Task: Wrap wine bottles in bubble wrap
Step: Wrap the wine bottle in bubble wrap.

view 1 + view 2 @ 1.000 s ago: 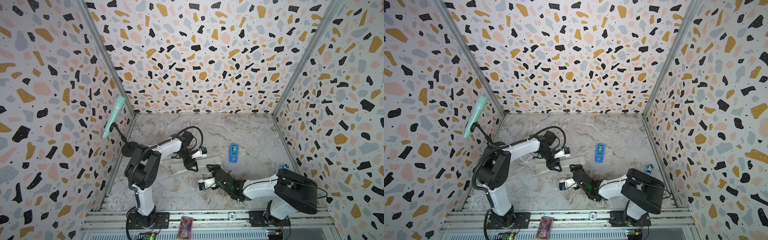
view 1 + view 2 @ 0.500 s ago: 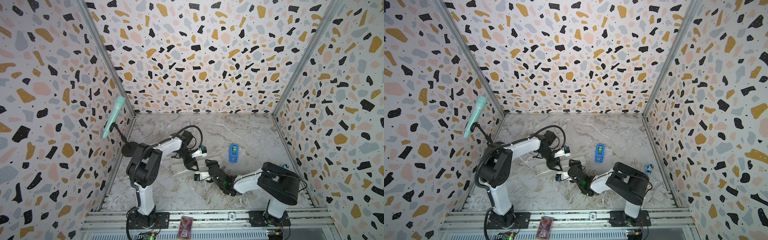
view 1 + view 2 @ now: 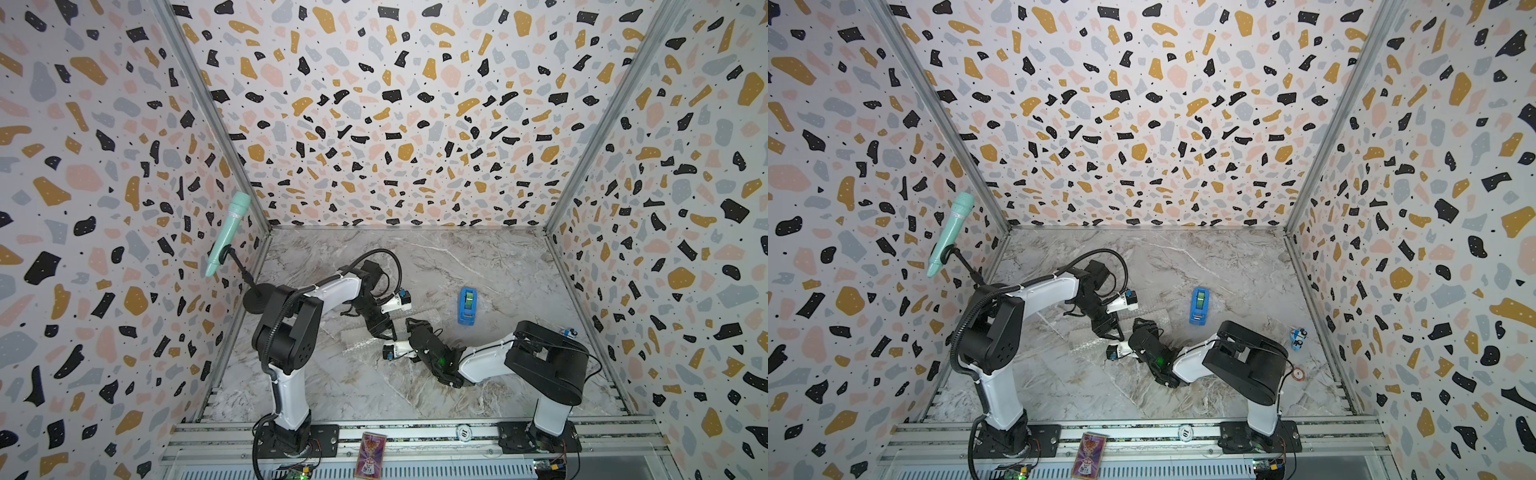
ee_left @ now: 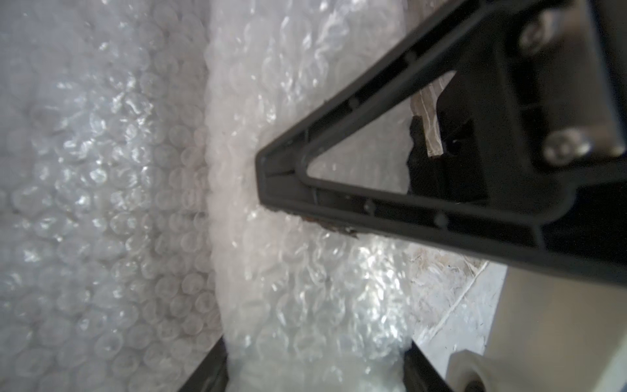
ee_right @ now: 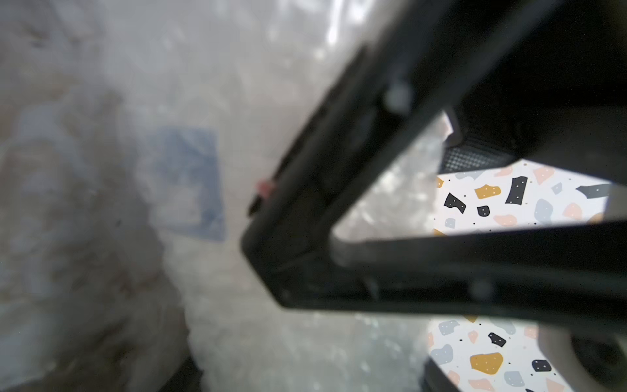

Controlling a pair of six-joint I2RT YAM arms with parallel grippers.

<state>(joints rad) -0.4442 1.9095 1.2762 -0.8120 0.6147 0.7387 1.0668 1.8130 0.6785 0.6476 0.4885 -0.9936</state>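
Wine bottle [image 5: 186,183]: made out only as a blurred blue mark through the bubble wrap [image 4: 288,101]; which way the cap end points cannot be told. The wrap is rolled into a ridge and laid flat on the desk [image 3: 415,257], long axis running roughly from arm to arm. The roll is clamped by the left fingers [image 4: 278,183] and straddled by the right fingers [image 5: 305,237], whose grip cannot be told.
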